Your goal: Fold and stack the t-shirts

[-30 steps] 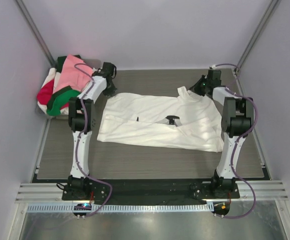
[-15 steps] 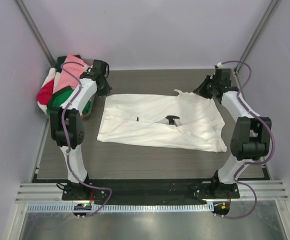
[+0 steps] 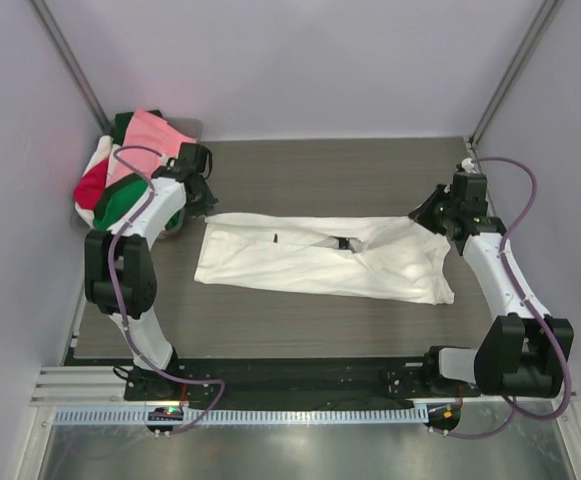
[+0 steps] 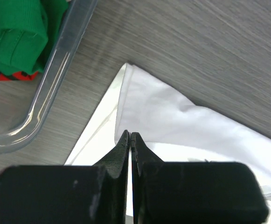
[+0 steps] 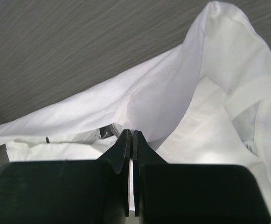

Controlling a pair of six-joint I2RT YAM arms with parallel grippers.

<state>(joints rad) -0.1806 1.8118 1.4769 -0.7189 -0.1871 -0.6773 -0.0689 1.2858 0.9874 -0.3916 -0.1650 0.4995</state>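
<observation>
White t-shirt [image 3: 320,265]: laid across tabletop [image 3: 300,170], far corners clamped by left fingers [image 4: 121,150] and right fingers [image 5: 122,150]; coloured t-shirts [image 3: 130,172] heaped far left.

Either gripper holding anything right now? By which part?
Both pinch the white t-shirt along its far edge: left gripper at the left end, right gripper at the right end.
</observation>
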